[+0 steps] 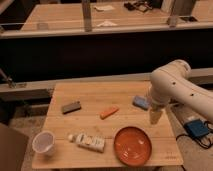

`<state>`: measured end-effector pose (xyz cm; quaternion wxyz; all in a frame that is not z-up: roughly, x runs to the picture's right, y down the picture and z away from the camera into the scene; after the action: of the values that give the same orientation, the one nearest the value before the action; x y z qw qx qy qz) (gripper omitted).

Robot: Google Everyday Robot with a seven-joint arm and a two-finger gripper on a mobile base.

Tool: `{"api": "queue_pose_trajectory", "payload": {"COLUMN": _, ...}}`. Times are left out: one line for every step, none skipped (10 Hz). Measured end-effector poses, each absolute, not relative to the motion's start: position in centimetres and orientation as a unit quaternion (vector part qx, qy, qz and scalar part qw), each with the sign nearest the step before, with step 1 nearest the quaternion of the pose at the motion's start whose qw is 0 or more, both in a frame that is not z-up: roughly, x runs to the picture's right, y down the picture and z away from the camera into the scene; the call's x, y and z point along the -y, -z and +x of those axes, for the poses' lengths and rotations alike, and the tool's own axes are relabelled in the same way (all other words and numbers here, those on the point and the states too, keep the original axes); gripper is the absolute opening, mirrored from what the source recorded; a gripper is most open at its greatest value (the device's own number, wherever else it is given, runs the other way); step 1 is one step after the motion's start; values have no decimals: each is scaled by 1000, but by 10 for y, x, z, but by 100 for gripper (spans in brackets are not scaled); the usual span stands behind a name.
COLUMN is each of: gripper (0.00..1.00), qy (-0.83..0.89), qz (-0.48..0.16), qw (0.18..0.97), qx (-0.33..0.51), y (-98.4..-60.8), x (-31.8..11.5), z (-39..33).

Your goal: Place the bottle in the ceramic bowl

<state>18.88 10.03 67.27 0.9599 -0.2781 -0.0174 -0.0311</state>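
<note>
Wooden desk (pixel 95 95), contents:
- bottle (pixel 89 142): lying flat near front edge, between translucent cup (pixel 43 142) and ceramic bowl (pixel 132 145), apart from both
- grey block (pixel 71 107), orange piece (pixel 109 112), blue object (pixel 141 102): mid-desk row
- gripper (pixel 154 120): over right side, pointing down, fingers spread, holding nothing

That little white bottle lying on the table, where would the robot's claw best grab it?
Probably across the middle of the bottle, straight down from above: it lies flat, cap toward the cup, with bare wood along both long sides. The gripper hangs open over the right side of the table, far from the bottle.
</note>
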Motion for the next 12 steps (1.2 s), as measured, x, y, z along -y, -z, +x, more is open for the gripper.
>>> {"api": "queue_pose_trajectory", "payload": {"gripper": 80, "qy": 37, "qz": -277, "qw": 960, "qx": 19, "y": -672, "x": -99, "z": 182}}
{"api": "queue_pose_trajectory", "payload": {"gripper": 80, "qy": 42, "qz": -276, "qw": 960, "qx": 23, "y": -671, "x": -99, "z": 179}}
{"api": "queue_pose_trajectory", "payload": {"gripper": 80, "qy": 50, "qz": -275, "qw": 960, "qx": 26, "y": -671, "x": -99, "z": 178}}
{"api": "queue_pose_trajectory", "payload": {"gripper": 80, "qy": 56, "qz": -276, "qw": 959, "qx": 33, "y": -672, "x": -101, "z": 166}}
{"api": "queue_pose_trajectory", "payload": {"gripper": 80, "qy": 59, "qz": -277, "qw": 958, "qx": 37, "y": -673, "x": -102, "z": 157}}
{"api": "queue_pose_trajectory", "payload": {"gripper": 80, "qy": 62, "qz": -277, "qw": 958, "qx": 43, "y": -675, "x": -103, "z": 143}}
{"api": "queue_pose_trajectory", "payload": {"gripper": 80, "qy": 64, "qz": -278, "qw": 957, "qx": 48, "y": -676, "x": -104, "z": 137}}
{"api": "queue_pose_trajectory", "payload": {"gripper": 80, "qy": 67, "qz": -277, "qw": 957, "qx": 51, "y": -676, "x": -104, "z": 133}}
{"api": "queue_pose_trajectory", "payload": {"gripper": 80, "qy": 73, "qz": -276, "qw": 957, "qx": 56, "y": -677, "x": -105, "z": 130}}
{"api": "queue_pose_trajectory", "payload": {"gripper": 80, "qy": 76, "qz": -276, "qw": 956, "qx": 63, "y": -678, "x": -109, "z": 126}}
{"api": "queue_pose_trajectory", "payload": {"gripper": 80, "qy": 77, "qz": -277, "qw": 955, "qx": 69, "y": -680, "x": -113, "z": 122}}
{"api": "queue_pose_trajectory", "payload": {"gripper": 80, "qy": 82, "qz": -278, "qw": 954, "qx": 79, "y": -682, "x": -117, "z": 108}}
